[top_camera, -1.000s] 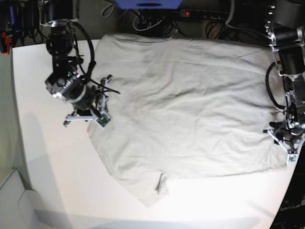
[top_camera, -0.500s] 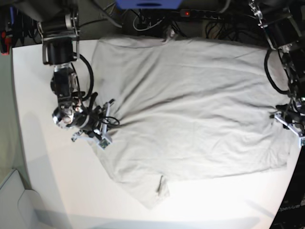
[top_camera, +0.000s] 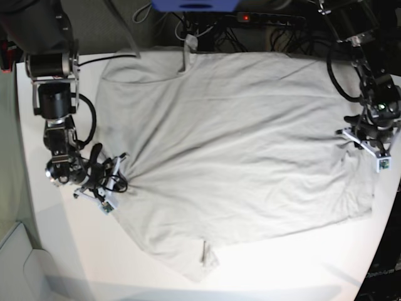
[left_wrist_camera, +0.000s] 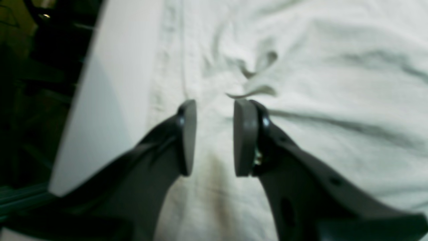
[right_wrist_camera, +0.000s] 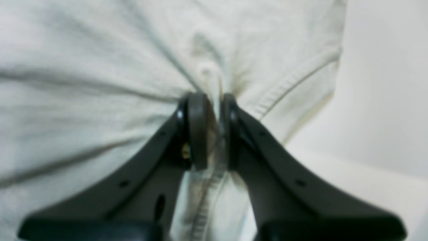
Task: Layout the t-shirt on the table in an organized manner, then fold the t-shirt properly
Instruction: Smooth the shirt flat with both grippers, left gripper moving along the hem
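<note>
1. Base view. The t-shirt (top_camera: 232,150) lies spread over the table (top_camera: 56,251), its long axis running from 9 to 3 o'clock. A rumpled flap sticks out at 6 o'clock, and the far edge runs along the table's rim at 12. The right gripper (top_camera: 111,182) sits at the shirt's 9 o'clock edge. The left gripper (top_camera: 363,139) sits at the 3 o'clock edge. Creases fan inward from both. Each arm is at its own end; neither is nearer the middle. Jaw state cannot be told from this view.

2. Left wrist view. The left gripper (left_wrist_camera: 214,137) is over the shirt (left_wrist_camera: 317,83), close to its stitched border, with bare table (left_wrist_camera: 113,100) at 9 o'clock. The jaws stand part open with a clear gap. Cloth lies flat beneath, not between the pads. A small raised pucker stands just past the tips at 12 o'clock. Nothing is held.

3. Right wrist view. The right gripper (right_wrist_camera: 212,130) is closed onto a ridge of shirt (right_wrist_camera: 83,67) with only a sliver between the pads. A stitched seam runs down through the jaws. Tension lines pull toward 9 o'clock. Bare table (right_wrist_camera: 378,100) lies at 3 o'clock.

4. Judgement. Only the right end is gripped. Any stretch along the long axis first requires the left jaws to close on the pucker ahead of them. The wrist views settle the grips; only the base view shows the shirt's overall lie.
</note>
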